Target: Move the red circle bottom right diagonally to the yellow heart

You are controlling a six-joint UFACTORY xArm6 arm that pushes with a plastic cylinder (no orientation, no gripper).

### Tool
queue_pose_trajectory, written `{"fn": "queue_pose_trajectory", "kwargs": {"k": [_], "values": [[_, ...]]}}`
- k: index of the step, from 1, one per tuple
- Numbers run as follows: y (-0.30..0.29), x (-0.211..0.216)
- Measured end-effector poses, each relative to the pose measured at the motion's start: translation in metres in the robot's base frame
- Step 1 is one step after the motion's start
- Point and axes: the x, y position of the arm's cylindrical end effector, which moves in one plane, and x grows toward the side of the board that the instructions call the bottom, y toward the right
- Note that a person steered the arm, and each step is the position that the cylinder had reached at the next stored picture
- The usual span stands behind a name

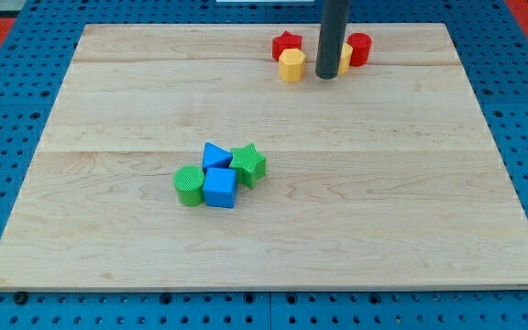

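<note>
1. Near the view's top edge of the wooden board, our tip stands as the landmark for this group. We carry no claw, only a plain rod, so nothing opens, closes or clamps.
2. Right of our tip, and slightly toward the view's top, lies the red circle, the task's thing. It touches, or nearly touches, a yellow block wedged between it and the rod.
3. That yellow block is mostly hidden behind the rod; we judge it to be the yellow heart, but its shape cannot be confirmed.
4. Left of our tip sits a yellow hexagon-like block, with a red star just beyond it, toward the view's top.
5. The coming move, as we judge it, turns on item 2: the circle lies right of our tip, and must end below and right of the heart.
6. Well apart from our tip, toward the view's bottom left, a green circle, blue cube, blue triangular block and green star cluster together.
</note>
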Motion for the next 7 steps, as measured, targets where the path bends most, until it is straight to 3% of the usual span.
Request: {"fn": "queue_pose_trajectory", "kwargs": {"k": [3, 4, 7], "values": [[-0.001, -0.051], [0.047, -0.079], [0.075, -0.02]]}}
